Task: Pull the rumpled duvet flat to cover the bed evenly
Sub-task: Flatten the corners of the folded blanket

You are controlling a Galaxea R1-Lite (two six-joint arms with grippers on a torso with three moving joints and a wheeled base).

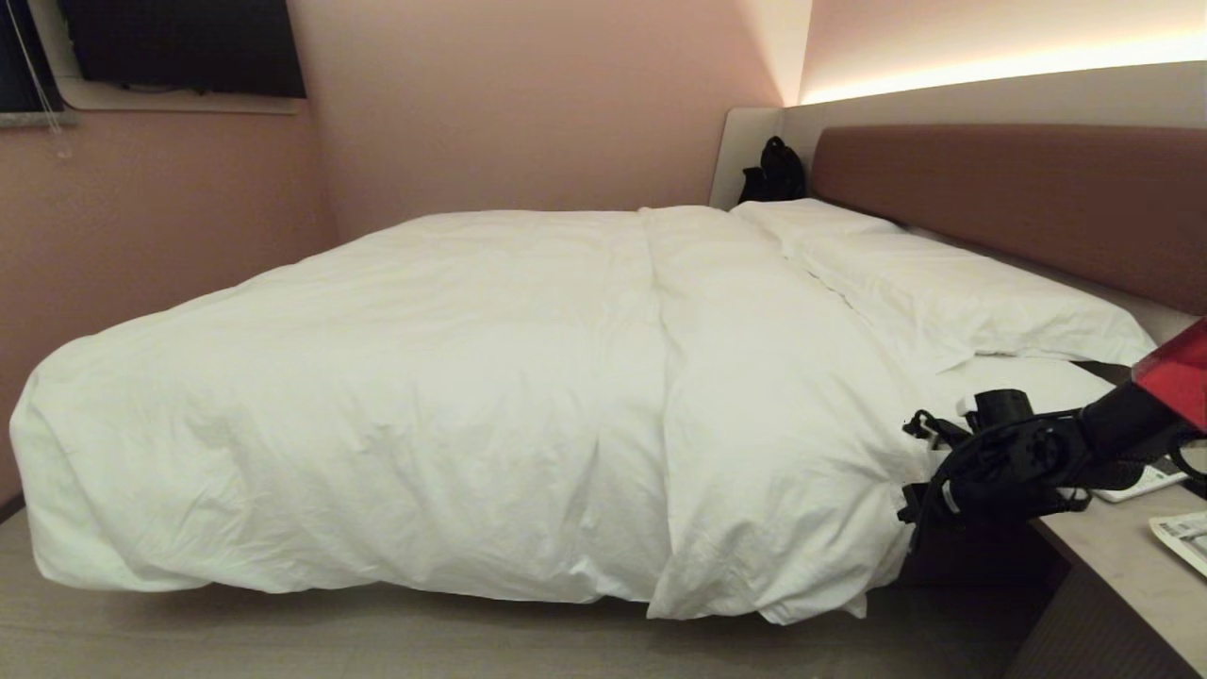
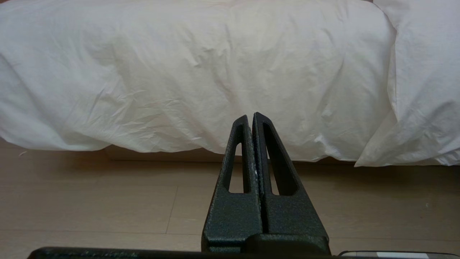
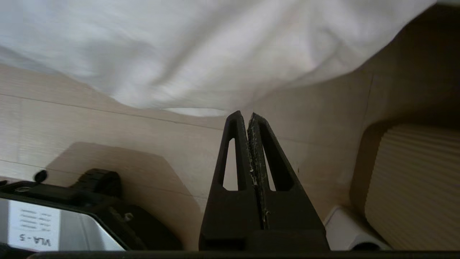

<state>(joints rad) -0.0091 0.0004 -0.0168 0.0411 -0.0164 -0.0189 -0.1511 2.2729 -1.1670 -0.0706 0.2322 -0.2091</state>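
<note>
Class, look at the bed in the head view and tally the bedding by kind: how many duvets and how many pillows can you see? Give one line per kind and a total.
Duvet: 1
Pillows: 2, the near one and the far one
Total: 3

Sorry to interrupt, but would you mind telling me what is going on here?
A robot is making the bed. The duvet covers most of it, with a fold near the pillows. The right gripper, shut and empty, is by the duvet's hanging edge near the nightstand. The left gripper, also shut, holds nothing.
</note>
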